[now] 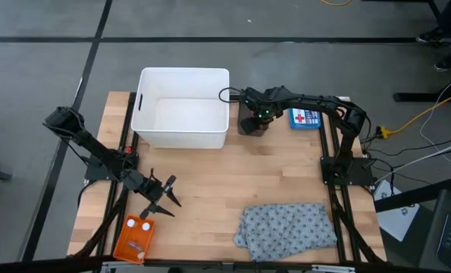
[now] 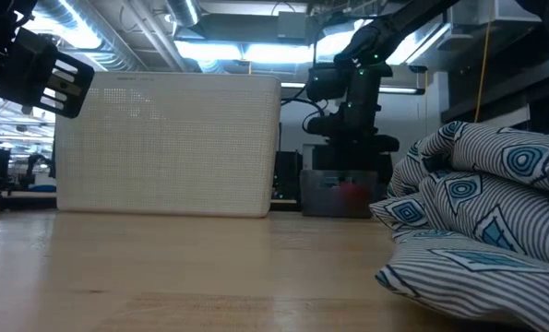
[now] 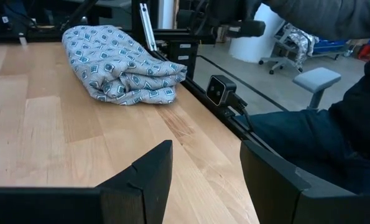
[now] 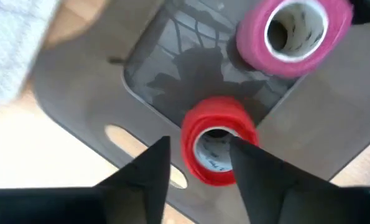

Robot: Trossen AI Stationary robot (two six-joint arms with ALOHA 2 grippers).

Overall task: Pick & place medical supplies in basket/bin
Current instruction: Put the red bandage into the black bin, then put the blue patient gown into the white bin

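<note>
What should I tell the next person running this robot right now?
Left tool: open, empty, hovering by the orange basket.
Right tool: open, over the grey bin beside the white tub.
Done: the red roll and pink roll lie in the grey bin.
Left: the patterned cloth and the blue first-aid box are out on the table.
</note>
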